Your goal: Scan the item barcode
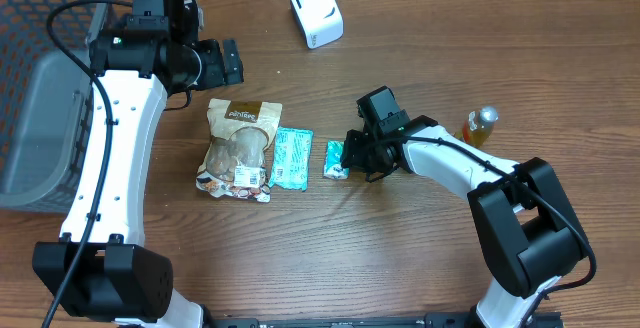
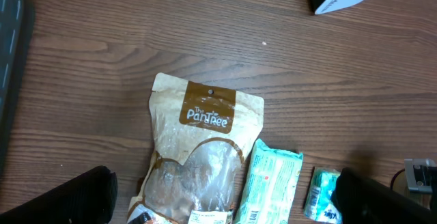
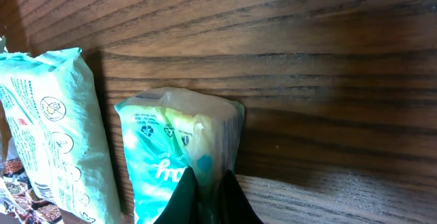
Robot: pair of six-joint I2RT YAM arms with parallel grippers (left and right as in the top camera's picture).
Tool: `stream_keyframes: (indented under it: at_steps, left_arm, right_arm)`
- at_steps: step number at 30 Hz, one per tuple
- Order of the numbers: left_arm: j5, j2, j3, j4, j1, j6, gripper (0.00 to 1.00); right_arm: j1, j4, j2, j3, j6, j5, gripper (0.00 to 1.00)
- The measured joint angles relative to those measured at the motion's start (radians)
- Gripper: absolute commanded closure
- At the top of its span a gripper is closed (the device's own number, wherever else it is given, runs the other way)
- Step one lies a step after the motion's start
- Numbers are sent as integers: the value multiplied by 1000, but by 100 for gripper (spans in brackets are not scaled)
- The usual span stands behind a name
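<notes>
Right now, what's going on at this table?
The right gripper has its jaws shut on one end of the small green pack, which lies on the table beside a longer green pack and a snack bag. The left gripper hangs just beyond the bag, jaws open, holding nothing. The white scanner sits at the far edge, apart from the rest; nothing is at it yet.
</notes>
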Motion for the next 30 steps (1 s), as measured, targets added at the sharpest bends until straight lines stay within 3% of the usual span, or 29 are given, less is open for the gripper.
stream_keyframes:
  at_steps: [3, 8, 10, 13, 19, 30]
  left_arm:
    - [0, 0, 0, 0, 0, 0, 0]
    - [0, 0, 0, 0, 0, 0, 0]
    - [0, 0, 0, 0, 0, 0, 0]
    - [0, 0, 0, 0, 0, 0, 0]
    - [0, 0, 0, 0, 0, 0, 0]
    - [0, 0, 0, 0, 0, 0, 0]
  right_arm:
    - [0, 0, -1, 0, -5, 4, 82]
    - [0, 9, -9, -19, -4, 27, 80]
    - [0, 16, -11, -26, -3, 30, 81]
    - [1, 33, -17, -40, 2, 29, 96]
    - [0, 48, -25, -47, -3, 6, 96]
    - [-52, 64, -58, -54, -189, -460, 96]
